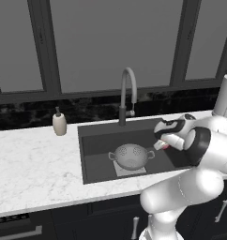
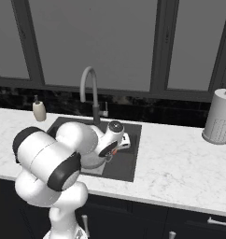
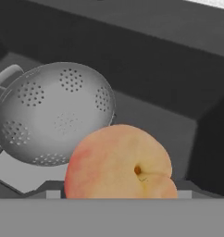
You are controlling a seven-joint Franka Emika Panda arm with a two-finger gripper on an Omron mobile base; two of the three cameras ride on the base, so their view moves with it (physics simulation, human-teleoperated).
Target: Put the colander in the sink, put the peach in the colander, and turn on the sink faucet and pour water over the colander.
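Note:
The grey perforated colander (image 1: pixel 131 156) stands upright on the floor of the dark sink (image 1: pixel 99 140), on its lighter square. My gripper (image 1: pixel 163 145) hangs over the right part of the basin, just right of the colander and a little above it, shut on the peach (image 1: pixel 165 146). In the hand view the red-orange peach (image 3: pixel 118 162) sits between the finger tips, which it mostly hides, with the colander (image 3: pixel 53 111) beyond it to the left. The gooseneck faucet (image 1: pixel 128 89) rises behind the sink, and no water runs from it.
A beige soap dispenser (image 1: pixel 59 123) stands on the marble counter left of the sink. A white paper towel roll (image 2: pixel 221 116) stands at the far right of the counter. Dark windows line the back wall.

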